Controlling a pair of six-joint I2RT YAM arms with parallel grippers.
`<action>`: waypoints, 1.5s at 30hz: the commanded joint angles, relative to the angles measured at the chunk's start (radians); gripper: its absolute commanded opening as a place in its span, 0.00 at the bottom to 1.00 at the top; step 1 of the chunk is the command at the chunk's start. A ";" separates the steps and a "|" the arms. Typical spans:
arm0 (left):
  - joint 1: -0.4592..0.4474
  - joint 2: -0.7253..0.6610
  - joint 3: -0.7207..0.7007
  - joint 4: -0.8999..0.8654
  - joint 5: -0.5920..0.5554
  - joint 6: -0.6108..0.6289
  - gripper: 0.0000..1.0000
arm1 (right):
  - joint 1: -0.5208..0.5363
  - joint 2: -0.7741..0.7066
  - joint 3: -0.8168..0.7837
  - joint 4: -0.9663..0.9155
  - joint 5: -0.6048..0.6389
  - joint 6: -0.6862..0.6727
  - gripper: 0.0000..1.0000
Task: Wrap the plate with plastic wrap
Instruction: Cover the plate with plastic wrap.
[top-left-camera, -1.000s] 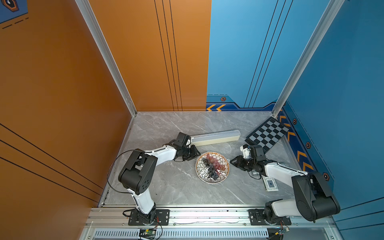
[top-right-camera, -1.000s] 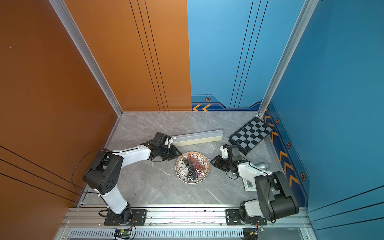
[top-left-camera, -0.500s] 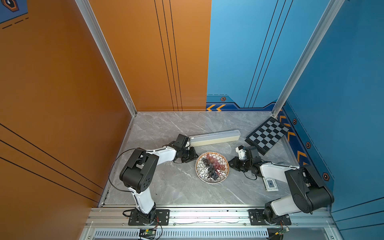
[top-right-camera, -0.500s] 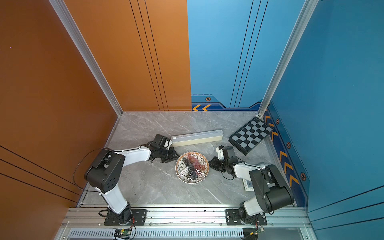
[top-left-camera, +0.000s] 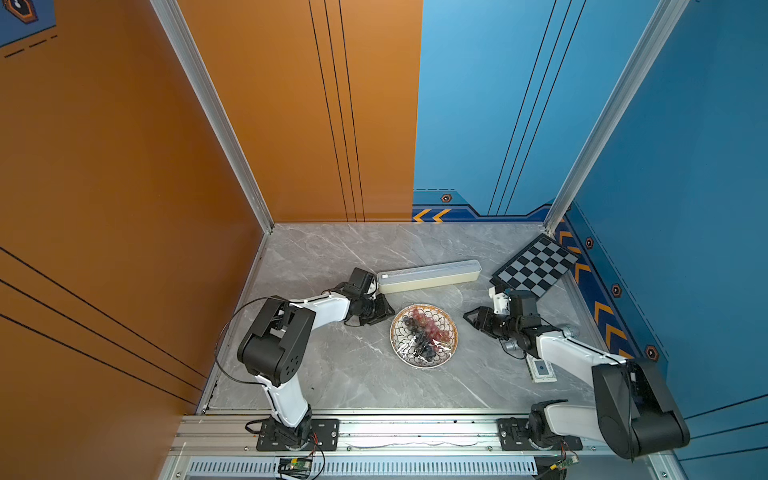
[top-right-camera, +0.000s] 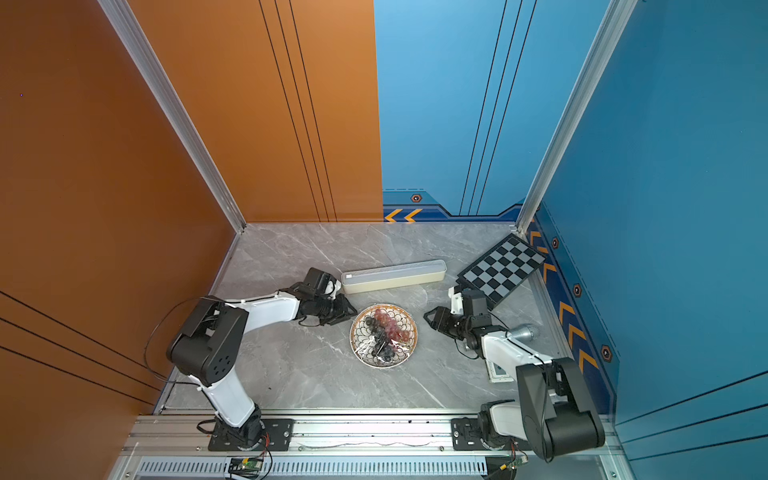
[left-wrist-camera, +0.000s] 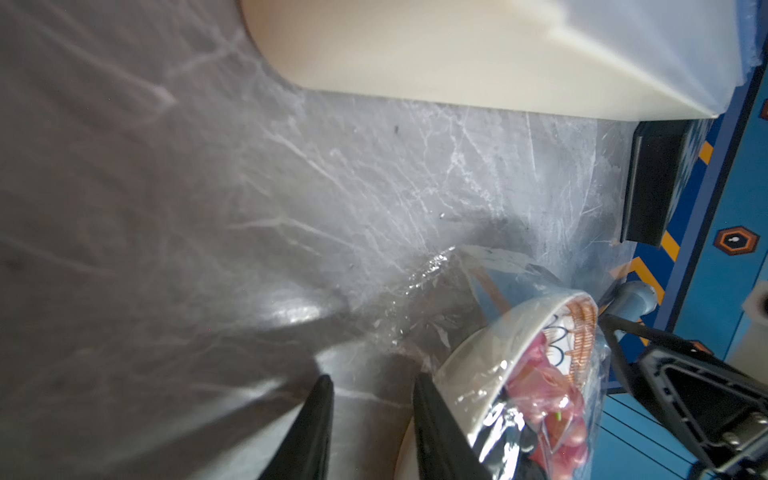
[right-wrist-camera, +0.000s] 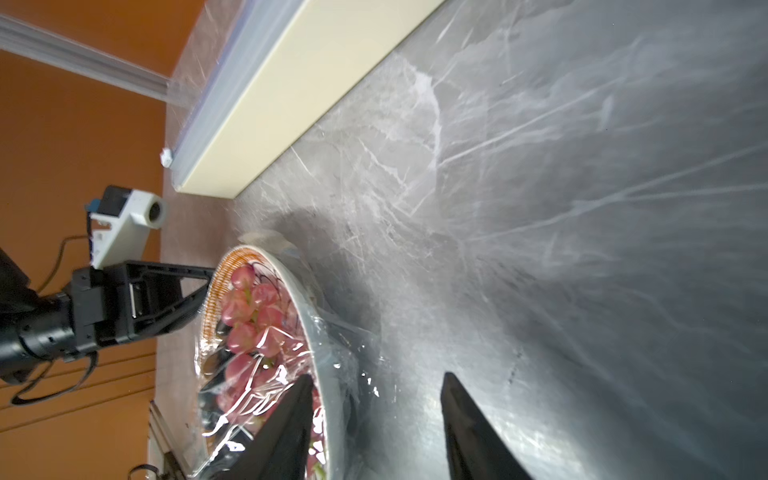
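Observation:
The plate (top-left-camera: 424, 336) (top-right-camera: 383, 336) of red and dark grapes sits mid-table, with crinkly plastic wrap (top-left-camera: 428, 345) lying over it. The wrap's loose edge trails onto the table beside the plate (left-wrist-camera: 478, 365) in the left wrist view. The cream dispenser box (top-left-camera: 430, 275) (top-right-camera: 394, 275) lies just behind. My left gripper (top-left-camera: 388, 309) (left-wrist-camera: 372, 378) is low at the plate's left edge, open, with only table between its fingers. My right gripper (top-left-camera: 469, 318) (right-wrist-camera: 376, 376) stands off the plate's right side, open wide, one finger in line with the wrapped rim (right-wrist-camera: 328, 374).
A chessboard (top-left-camera: 534, 270) leans at the back right corner. A grey cylinder (top-left-camera: 569, 331) and a small white framed card (top-left-camera: 540, 369) lie under the right arm. Orange and blue walls close in the table on three sides.
Both grippers' jaws have spread apart. The right arm leaned in toward the plate half a second ago and has drawn back out. The plate and the box have not moved.

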 joint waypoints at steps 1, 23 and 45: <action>0.015 -0.073 -0.037 -0.056 -0.018 0.015 0.45 | 0.007 -0.014 -0.002 -0.043 -0.022 0.003 0.73; -0.136 -0.090 -0.122 0.208 0.098 -0.275 0.73 | 0.292 0.217 -0.011 0.334 0.031 0.317 1.00; -0.033 -0.156 -0.092 0.013 0.023 -0.140 0.82 | 0.181 0.005 0.017 -0.042 0.079 0.205 1.00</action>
